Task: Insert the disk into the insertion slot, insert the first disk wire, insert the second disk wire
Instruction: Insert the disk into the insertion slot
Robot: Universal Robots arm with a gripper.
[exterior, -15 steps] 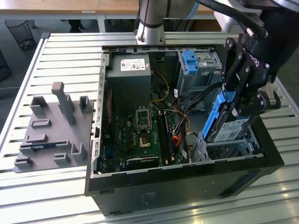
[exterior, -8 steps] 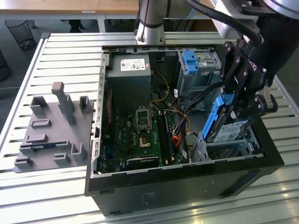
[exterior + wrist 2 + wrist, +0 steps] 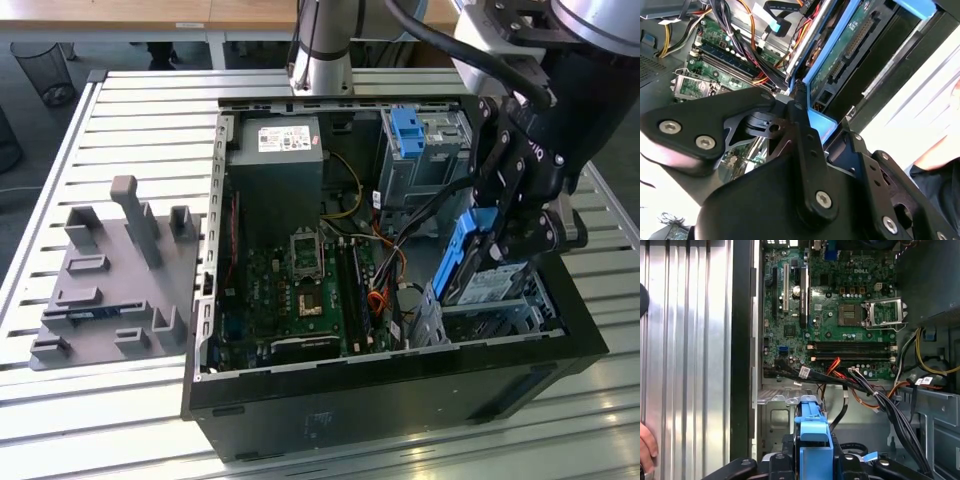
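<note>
**A:** How far along is the job?

**B:** Early, I judge. The black robot hand [image 3: 497,228] is clamped on the flat silver disk [image 3: 487,272] through its bright blue plastic caddy [image 3: 812,440]. In the second wrist view, the black fingers [image 3: 799,112] grip the blue frame.

**A:** Is the disk in its place?

**B:** Not seated yet. It hangs steeply tilted, with its lower end at the mouth of the insertion slot [image 3: 537,300]. That slot is the low silver-grey perforated sheet-metal bay in the near corner of the open black computer case [image 3: 400,390], on the exterior view's right.

**A:** And the two connections?

**B:** Neither looks made. The underside of the disk [image 3: 845,50] shows a bare connector edge. A bundle of black and orange wires [image 3: 860,385] lies loose across the case floor, just beside the slot. I cannot tell which of them are the disk's two.

**A:** And what lies further off?

**B:** The green motherboard [image 3: 300,290] lies beyond the wires, and the taller grey cage with a blue tab [image 3: 418,150] stands behind the slot. A grey moulded fixture plate [image 3: 110,270] rests close beside the case on the slatted metal tabletop [image 3: 130,90].
</note>
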